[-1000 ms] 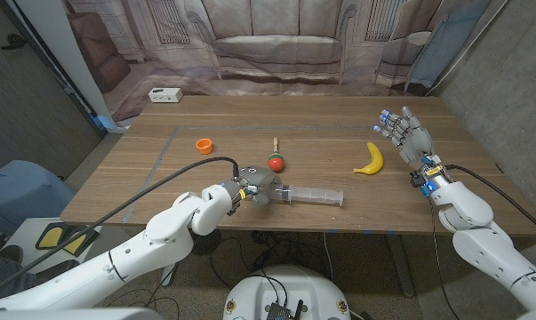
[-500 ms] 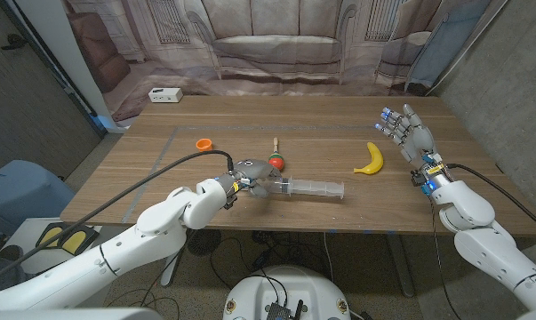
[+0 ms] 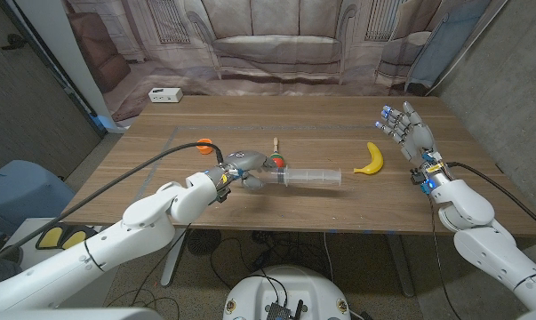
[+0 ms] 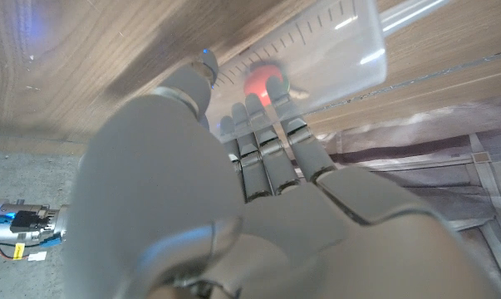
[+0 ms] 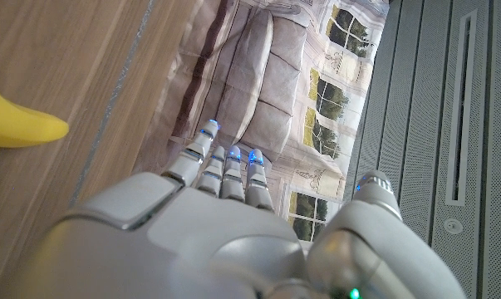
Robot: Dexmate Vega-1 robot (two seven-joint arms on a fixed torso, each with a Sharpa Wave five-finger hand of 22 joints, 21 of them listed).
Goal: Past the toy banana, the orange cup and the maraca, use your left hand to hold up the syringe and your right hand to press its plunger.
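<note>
Left hand: the left hand is wrapped around one end of the syringe and holds it off the table, out in front of the middle of the near edge. From the wrist camera its fingers curl over the clear barrel, whose printed marks can be read.

Syringe: it lies roughly level in the air, the barrel sticking out from the hand toward the robot's right, with its shadow on the wood just below. I cannot make out the plunger end.

Right hand: the right hand is raised over the table's right side, fingers spread and upright, holding nothing. It stands well apart from the syringe. On its own wrist camera the fingers reach toward the printed backdrop.

Banana: the banana lies on the table between the syringe's free end and the right hand, touching neither; its tip shows in the right wrist camera.

Maraca: the maraca lies just behind the left hand, its red and green head partly covered by the fingers; the red head shows through the barrel.

Cup: the orange cup sits farther left, partly behind the arm's black cable.

Table: wooden table, with a small white box at its far left corner.
</note>
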